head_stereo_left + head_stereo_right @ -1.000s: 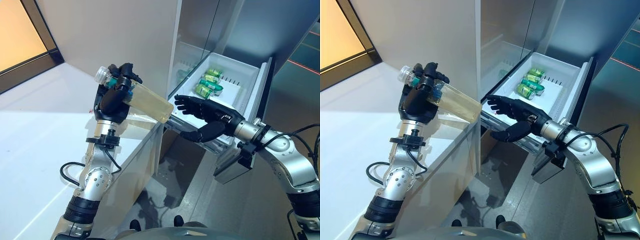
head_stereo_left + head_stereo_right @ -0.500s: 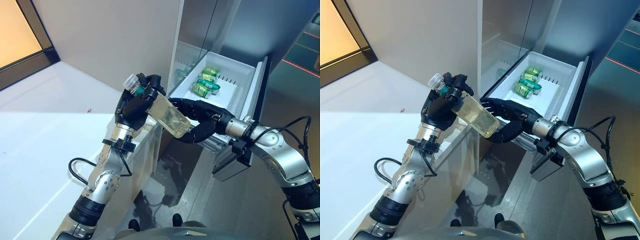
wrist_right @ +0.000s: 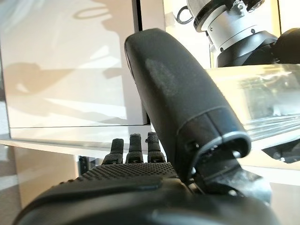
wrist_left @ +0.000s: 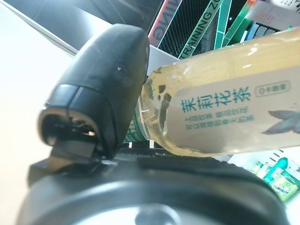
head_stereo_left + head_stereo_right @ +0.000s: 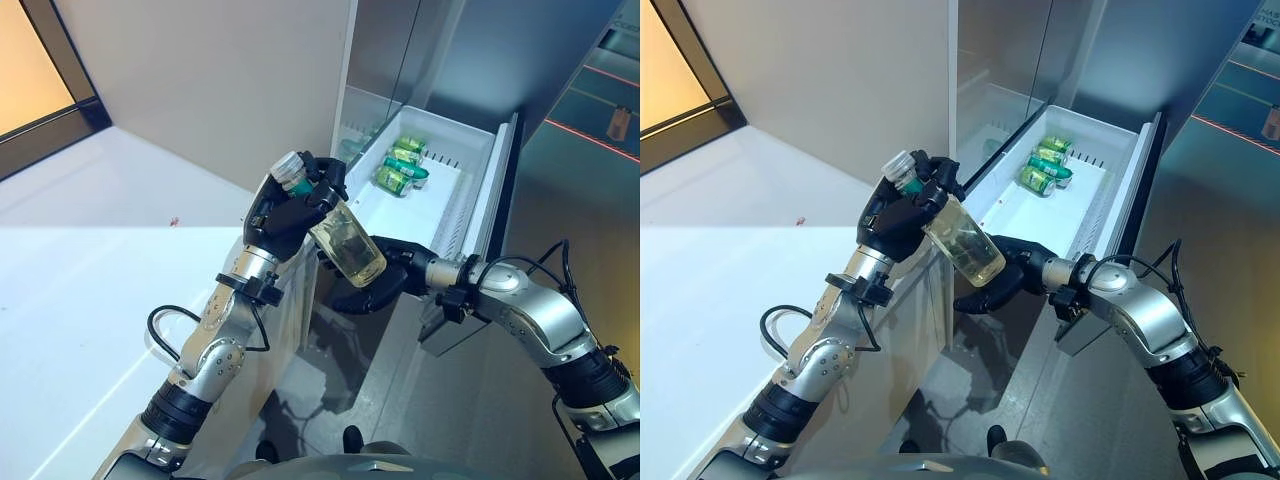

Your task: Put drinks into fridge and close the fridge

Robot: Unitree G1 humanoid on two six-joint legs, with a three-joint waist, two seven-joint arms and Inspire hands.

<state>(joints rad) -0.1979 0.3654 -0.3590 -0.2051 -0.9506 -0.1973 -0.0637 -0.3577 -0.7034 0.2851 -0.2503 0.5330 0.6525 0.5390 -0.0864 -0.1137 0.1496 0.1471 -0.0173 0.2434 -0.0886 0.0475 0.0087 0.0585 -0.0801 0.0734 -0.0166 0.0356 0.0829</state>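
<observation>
My left hand [image 5: 291,208] is shut on a clear bottle of pale yellow tea [image 5: 347,246], with its fingers round the neck end. The bottle tilts, white cap up and base down, just off the counter's edge. In the left wrist view the bottle [image 4: 225,112] lies against the thumb [image 4: 103,84]. My right hand [image 5: 388,281] is open right behind and under the bottle's base, its palm turned toward it. The right wrist view shows the bottle [image 3: 267,89] just past the thumb [image 3: 178,98]. The fridge's white drawer [image 5: 470,195] stands pulled out beyond both hands.
Several green cans [image 5: 399,166] lie at the far end of the drawer. The white counter [image 5: 80,300] fills the left side, its edge beside the fridge opening. The tall fridge wall [image 5: 350,60] rises behind the hands. Grey floor lies below the drawer.
My left hand has carried the bottle rightward off the counter toward the drawer. The right hand has drawn back and down until it sits under the bottle's base. The camera has shifted too.
</observation>
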